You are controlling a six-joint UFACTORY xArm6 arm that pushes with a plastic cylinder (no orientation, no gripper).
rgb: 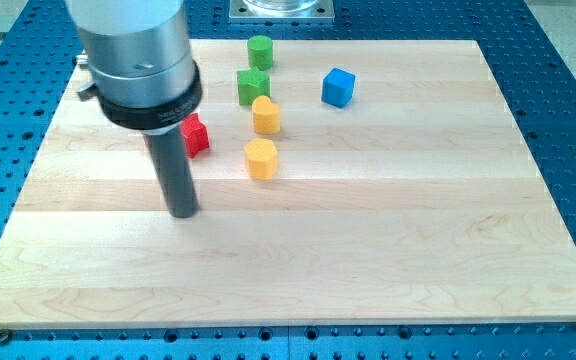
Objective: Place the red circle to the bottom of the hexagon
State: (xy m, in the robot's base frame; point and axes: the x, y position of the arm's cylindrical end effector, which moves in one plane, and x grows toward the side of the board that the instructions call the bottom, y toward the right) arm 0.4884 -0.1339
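Note:
A red block (197, 135) lies at the view's upper left, partly hidden behind my arm's grey body (138, 60), so I cannot make out its shape. A yellow hexagon (261, 158) lies to its right and slightly lower, apart from it. My tip (182, 212) rests on the board below the red block and to the lower left of the hexagon, touching no block.
A yellow heart-like block (266, 115) sits just above the hexagon. A green star-like block (253, 87) and a green cylinder (260, 50) lie above that. A blue cube (338, 87) is to the right. The wooden board (418, 250) rests on a blue perforated table.

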